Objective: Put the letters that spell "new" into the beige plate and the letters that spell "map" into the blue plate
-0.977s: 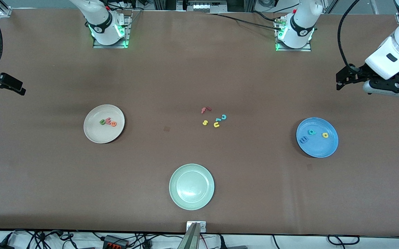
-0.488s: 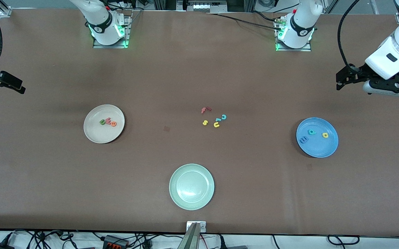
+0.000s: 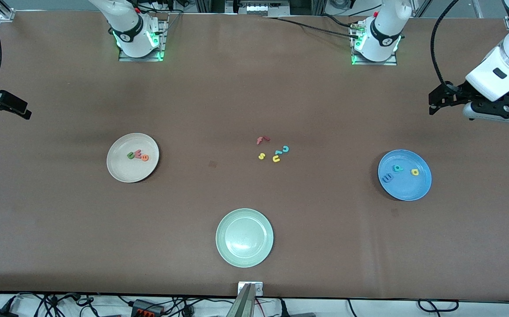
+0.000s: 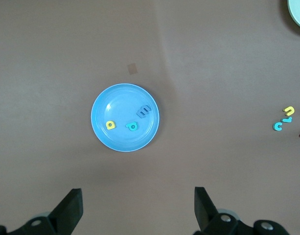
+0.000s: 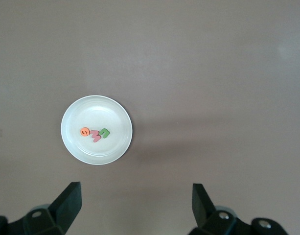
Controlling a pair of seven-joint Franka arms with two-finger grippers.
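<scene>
The beige plate (image 3: 122, 169) holds the dark green n (image 3: 131, 155), salmon-pink w (image 3: 138, 154) and orange e (image 3: 144, 157); the right wrist view shows the same plate (image 5: 96, 110). The blue plate (image 3: 406, 189) carries the dark blue m (image 3: 387, 178), teal p (image 3: 397, 167) and yellow a (image 3: 414, 172); it also appears in the left wrist view (image 4: 118, 100). My right gripper (image 3: 26, 111) (image 5: 136, 203) hangs open and empty over bare table at its own end. My left gripper (image 3: 434, 103) (image 4: 138, 205) hangs open and empty likewise at the other end.
Loose letters lie mid-table: a red f (image 3: 262, 140), a yellow s (image 3: 261, 156), a teal c (image 3: 285, 149) and a yellow u shape (image 3: 276, 158). A pale green plate (image 3: 244, 237) sits nearer the front camera, with nothing in it.
The right gripper has crept very slightly toward its end of the table. Plates and letters have not moved.
</scene>
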